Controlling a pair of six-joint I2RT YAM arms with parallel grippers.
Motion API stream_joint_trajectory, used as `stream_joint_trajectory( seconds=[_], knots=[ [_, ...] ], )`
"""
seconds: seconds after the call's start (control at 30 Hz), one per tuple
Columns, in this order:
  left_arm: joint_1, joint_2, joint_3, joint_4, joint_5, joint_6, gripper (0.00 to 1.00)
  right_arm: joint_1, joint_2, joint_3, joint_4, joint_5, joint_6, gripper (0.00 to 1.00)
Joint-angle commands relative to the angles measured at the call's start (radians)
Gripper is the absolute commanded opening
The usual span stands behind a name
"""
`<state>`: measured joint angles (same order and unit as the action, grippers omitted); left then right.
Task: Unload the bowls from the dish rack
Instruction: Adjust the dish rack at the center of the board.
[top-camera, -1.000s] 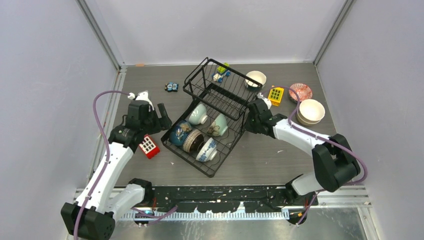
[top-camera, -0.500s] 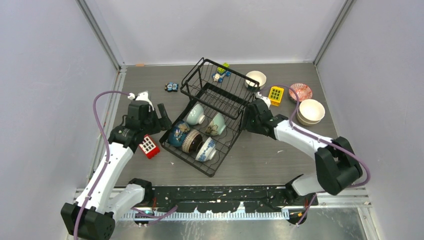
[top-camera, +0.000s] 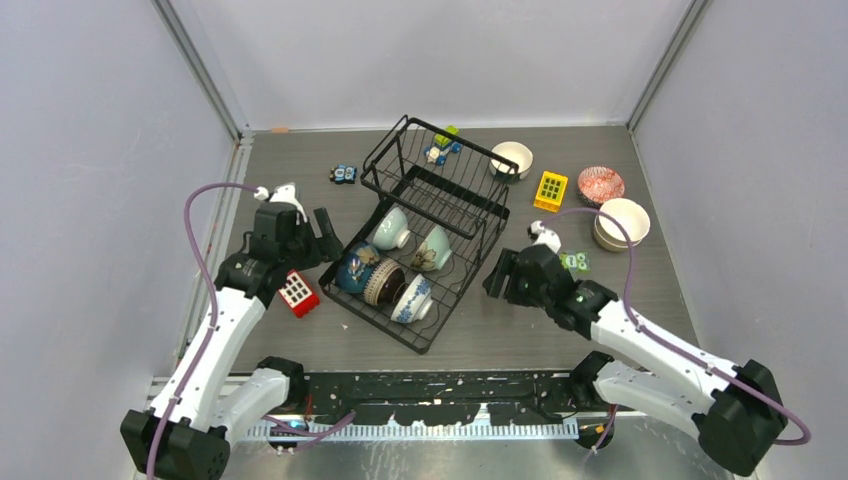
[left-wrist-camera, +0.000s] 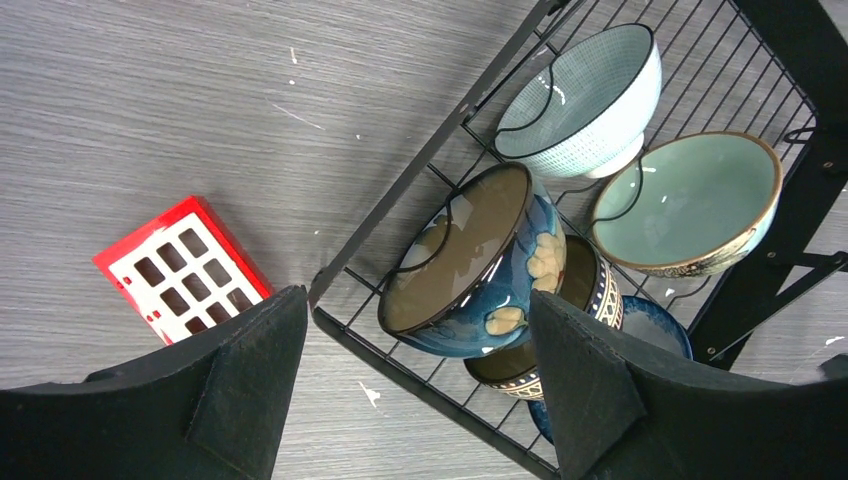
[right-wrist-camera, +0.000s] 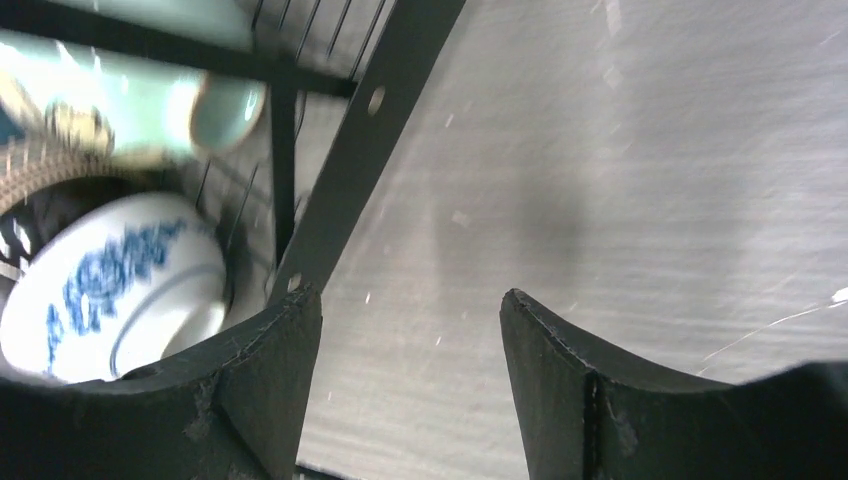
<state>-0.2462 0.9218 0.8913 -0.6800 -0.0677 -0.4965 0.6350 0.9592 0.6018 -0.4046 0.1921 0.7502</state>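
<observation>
Rack (top-camera: 425, 245): black wire, mid-table, set at a diagonal; raised back section toward the far wall.
Bowls in rack: five. Pale blue bowl (left-wrist-camera: 585, 100), green bowl (left-wrist-camera: 690, 205), dark blue bowl (left-wrist-camera: 470, 265), a banded brown one under it, blue-and-white bowl (right-wrist-camera: 110, 285) nearest the right arm.
Bowls out: white bowl (top-camera: 512, 158), red-patterned bowl (top-camera: 601, 184), cream stack (top-camera: 622, 223) on the far right of the table.
Left gripper (left-wrist-camera: 415, 385): fingers wide apart, nothing held, poised over the rack's near-left corner and the dark blue bowl.
Right gripper (right-wrist-camera: 410, 385): fingers apart, empty, beside the rack's right frame.
Step, judged: between picks; likely next is the dark blue bowl, taken by its rim.
Room: red block (top-camera: 298, 293) lies close to the rack's left edge; bare table in front of the rack.
</observation>
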Motion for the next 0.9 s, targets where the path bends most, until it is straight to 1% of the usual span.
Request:
stream_joint_trajectory(
  seconds=[0.0, 0.13, 0.23, 0.4, 0.53, 0.6, 0.63, 0.7, 0.77, 0.87],
  knots=[
    [0.007, -0.048, -0.002, 0.001, -0.006, -0.008, 0.82, 0.137, -0.078, -0.087, 0.085, 0.042, 0.18, 0.7],
    [0.007, -0.064, -0.013, 0.009, -0.002, -0.024, 0.82, 0.242, -0.061, -0.101, 0.152, 0.146, 0.314, 0.71],
    [0.006, -0.067, -0.017, 0.008, 0.001, -0.029, 0.82, 0.289, 0.012, -0.078, 0.199, 0.211, 0.37, 0.71],
    [0.007, -0.074, -0.016, 0.001, 0.006, -0.03, 0.82, 0.3, 0.151, -0.034, 0.261, 0.25, 0.402, 0.71],
    [0.007, -0.094, -0.029, 0.0, 0.006, -0.032, 0.82, 0.301, 0.275, 0.033, 0.259, 0.245, 0.372, 0.66],
    [0.007, -0.103, -0.036, 0.0, 0.008, -0.034, 0.82, 0.301, 0.306, 0.051, 0.264, 0.244, 0.355, 0.58],
    [0.007, -0.105, -0.039, -0.002, 0.007, -0.033, 0.82, 0.3, 0.316, 0.063, 0.258, 0.243, 0.344, 0.51],
    [0.007, -0.109, -0.041, -0.006, 0.008, -0.034, 0.82, 0.301, 0.334, 0.083, 0.231, 0.244, 0.323, 0.4],
    [0.007, -0.111, -0.044, -0.007, 0.009, -0.032, 0.82, 0.301, 0.345, 0.091, 0.21, 0.245, 0.307, 0.32],
    [0.007, -0.116, -0.049, -0.004, 0.009, -0.033, 0.82, 0.3, 0.353, 0.093, 0.184, 0.246, 0.276, 0.23]
  ],
)
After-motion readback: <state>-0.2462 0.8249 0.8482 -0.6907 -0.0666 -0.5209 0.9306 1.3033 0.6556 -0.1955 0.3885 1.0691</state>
